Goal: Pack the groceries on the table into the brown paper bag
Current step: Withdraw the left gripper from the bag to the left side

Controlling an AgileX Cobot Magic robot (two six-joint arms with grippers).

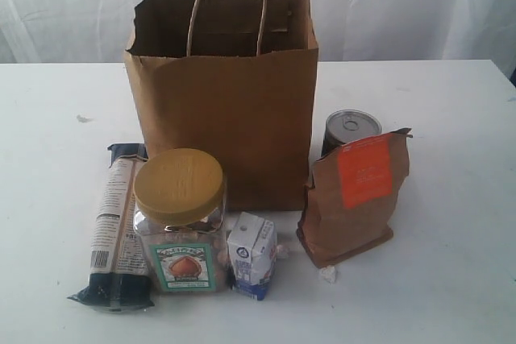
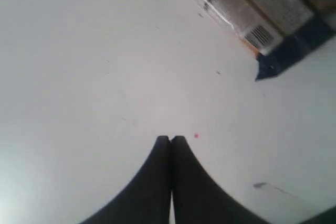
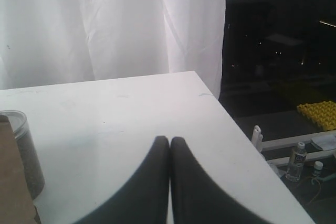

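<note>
1. A white curtain (image 1: pixel 72 6) backs the white counter (image 1: pixel 451 102), where the brown paper bag (image 1: pixel 234 118) stands upright at centre. Its mouth is open and its handles are raised, apparently so items can be lowered in from above.
2. The groceries crowd the bag's front. A long dark-blue and beige packet (image 1: pixel 117 223) lies flat at the left, with a tan-lidded nut jar (image 1: pixel 179 223) against it and a small white-blue carton (image 1: pixel 251 257) just beside the jar.
3. To the right, an orange-labelled brown pouch (image 1: pixel 355 199) stands upright and half hides a dark tin can (image 1: pixel 348 128) behind it.
4. The left claw (image 2: pixel 170 139) is clenched on nothing above bare counter, near the packet's end. The right claw (image 3: pixel 169 140) is likewise clenched and empty, near the can.
5. Packing looks unstarted. The arched handles and the pouch in front of the can may hinder access.
</note>
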